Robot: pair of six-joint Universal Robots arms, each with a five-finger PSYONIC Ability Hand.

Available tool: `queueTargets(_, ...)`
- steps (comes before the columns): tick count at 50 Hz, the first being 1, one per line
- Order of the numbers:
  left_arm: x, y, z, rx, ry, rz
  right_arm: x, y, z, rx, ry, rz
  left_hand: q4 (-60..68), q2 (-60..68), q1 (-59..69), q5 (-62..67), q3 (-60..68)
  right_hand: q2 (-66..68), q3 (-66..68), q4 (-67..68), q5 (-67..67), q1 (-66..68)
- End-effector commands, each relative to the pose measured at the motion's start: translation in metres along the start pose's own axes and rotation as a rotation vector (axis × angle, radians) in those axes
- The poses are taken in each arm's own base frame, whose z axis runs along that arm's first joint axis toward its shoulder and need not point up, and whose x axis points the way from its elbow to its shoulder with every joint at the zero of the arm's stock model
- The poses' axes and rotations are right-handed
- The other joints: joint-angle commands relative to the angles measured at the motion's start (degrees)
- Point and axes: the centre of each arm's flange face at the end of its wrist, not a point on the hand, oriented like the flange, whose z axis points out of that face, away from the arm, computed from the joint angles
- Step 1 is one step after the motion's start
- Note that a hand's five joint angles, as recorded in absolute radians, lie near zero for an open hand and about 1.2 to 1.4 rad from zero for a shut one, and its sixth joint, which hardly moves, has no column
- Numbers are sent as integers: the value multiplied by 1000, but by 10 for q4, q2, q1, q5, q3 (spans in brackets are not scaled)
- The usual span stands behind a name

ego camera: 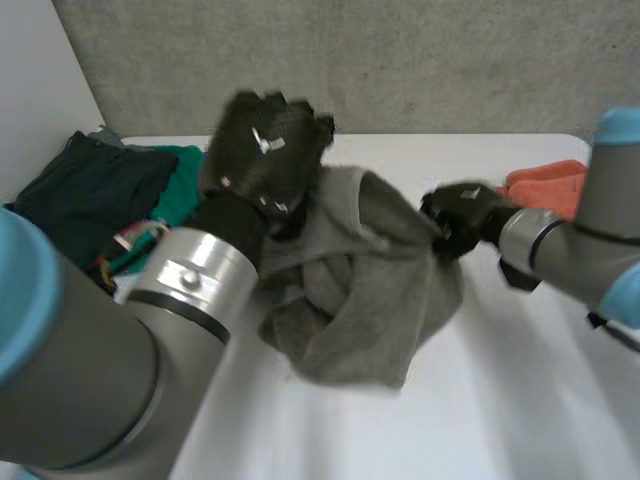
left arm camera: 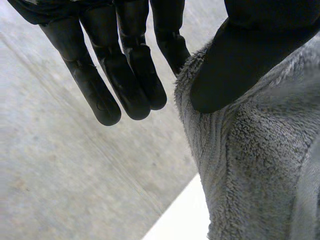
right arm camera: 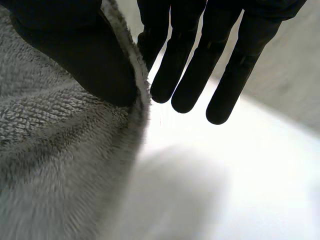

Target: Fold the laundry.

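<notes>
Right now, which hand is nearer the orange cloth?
Right. The right hand pinches the grey towel at its edge, close to the orange cloth; the left hand pinches the towel's opposite edge, farther off.

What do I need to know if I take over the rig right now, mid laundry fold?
Left hand: pinches an edge of the grey towel between its thumb and straight fingers, raised above the table.
Right hand: pinches the towel's opposite edge the same way.
Towel: hangs bunched between the two hands, its lower part sagging to the table.
Other laundry: a dark green pile beside the left arm, an orange cloth beyond the right hand.
Done: towel gripped on both sides; no fold made yet.
Left: probably spread it flat, fold it, then handle the other pieces.
</notes>
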Motion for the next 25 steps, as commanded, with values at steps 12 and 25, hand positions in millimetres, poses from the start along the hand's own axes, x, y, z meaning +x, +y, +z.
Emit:
queueTargets(12, -87, 22, 31, -20, -217, -25, -76, -86, -82, 327, 13, -325, 115, 117, 160, 137, 118, 128, 122, 117, 140, 175)
queueTargets(25, -75, 54, 21, -112, -94, -87, -74, -35, -41, 48, -56, -250, 115, 117, 160, 137, 118, -441, -447, -453, -429, -394)
